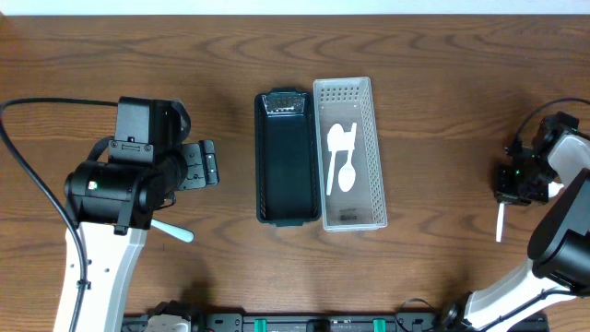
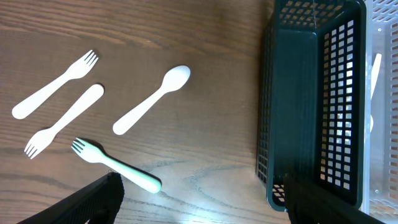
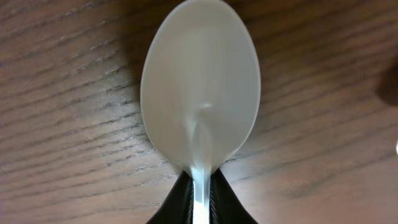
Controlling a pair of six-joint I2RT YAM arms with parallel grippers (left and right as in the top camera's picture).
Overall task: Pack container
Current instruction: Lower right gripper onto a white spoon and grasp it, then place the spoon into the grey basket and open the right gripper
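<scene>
A dark green basket [image 1: 288,157] and a clear white basket [image 1: 350,152] stand side by side at mid-table; the white one holds white cutlery [image 1: 343,157]. My left gripper [image 2: 199,199] is open, above the wood left of the dark basket [image 2: 311,99]. Below it lie a white spoon [image 2: 152,99], two white forks [image 2: 56,84] [image 2: 62,121] and a mint-handled fork [image 2: 115,163]. My right gripper [image 3: 199,196] at the far right [image 1: 521,180] is shut on the handle of a white spoon [image 3: 199,87], its bowl over the table.
The mint fork's handle [image 1: 173,231] sticks out from under the left arm in the overhead view. Cables run along the left edge [image 1: 28,175]. Wood tabletop lies between the baskets and the right arm.
</scene>
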